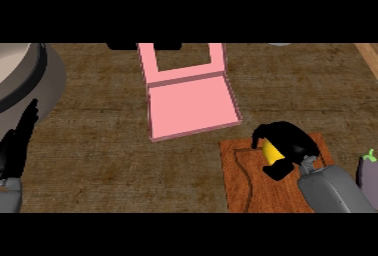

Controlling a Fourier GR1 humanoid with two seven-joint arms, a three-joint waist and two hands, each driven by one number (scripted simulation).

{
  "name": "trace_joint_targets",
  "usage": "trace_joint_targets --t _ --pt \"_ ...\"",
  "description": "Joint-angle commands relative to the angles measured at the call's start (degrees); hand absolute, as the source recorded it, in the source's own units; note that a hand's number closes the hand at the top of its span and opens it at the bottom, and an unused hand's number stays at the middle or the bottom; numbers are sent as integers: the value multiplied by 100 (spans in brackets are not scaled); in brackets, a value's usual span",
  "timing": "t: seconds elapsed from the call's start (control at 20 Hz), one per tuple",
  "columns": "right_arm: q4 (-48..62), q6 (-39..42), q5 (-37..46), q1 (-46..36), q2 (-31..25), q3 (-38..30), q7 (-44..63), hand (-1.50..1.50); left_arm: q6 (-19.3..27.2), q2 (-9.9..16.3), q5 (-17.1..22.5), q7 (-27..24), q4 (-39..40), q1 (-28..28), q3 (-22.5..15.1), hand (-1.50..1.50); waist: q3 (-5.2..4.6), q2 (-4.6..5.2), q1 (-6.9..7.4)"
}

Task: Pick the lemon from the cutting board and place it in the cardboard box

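The yellow lemon (273, 152) lies on the brown cutting board (247, 187) at the lower right. My right hand (289, 140) arches over it, fingers and thumb curled round its sides, so only a strip of yellow shows. The box (193, 106) is pink, open-topped, with a raised flap at its far side, and it sits just beyond the board's far left corner. My left hand (16, 145) rests at the left edge, fingers straight and pointing up, far from both.
A large grey round pot or basin (26, 80) fills the upper left corner beside my left hand. A purple eggplant (368, 172) with a green stem sits at the right edge by my right forearm. Brown counter lies between box and left hand.
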Motion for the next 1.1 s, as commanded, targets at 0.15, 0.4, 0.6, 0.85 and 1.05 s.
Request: trace_joint_targets --t 0.15,0.4,0.6,0.85,1.05 --pt "-498 -931 703 537 493 -67 1078 150 93 -147 -93 264 -161 -73 -52 0 8 -28 -109" --pt "-1330 -1842 1316 1526 1182 -265 2860 150 68 11 -25 29 21 208 167 0 -4 -88 -303" --pt "-2631 -1955 2366 2013 1188 277 3813 150 7 -1 -28 98 -92 192 116 0 -5 -64 -223" --pt "-3954 -1474 3410 2088 1216 909 4642 150 -76 46 -44 159 44 -33 109 0 -2 -23 -131" --pt "-4711 -1320 4037 1622 845 1268 4388 150 76 -244 -167 59 -229 169 -117 0 1 -28 -68"
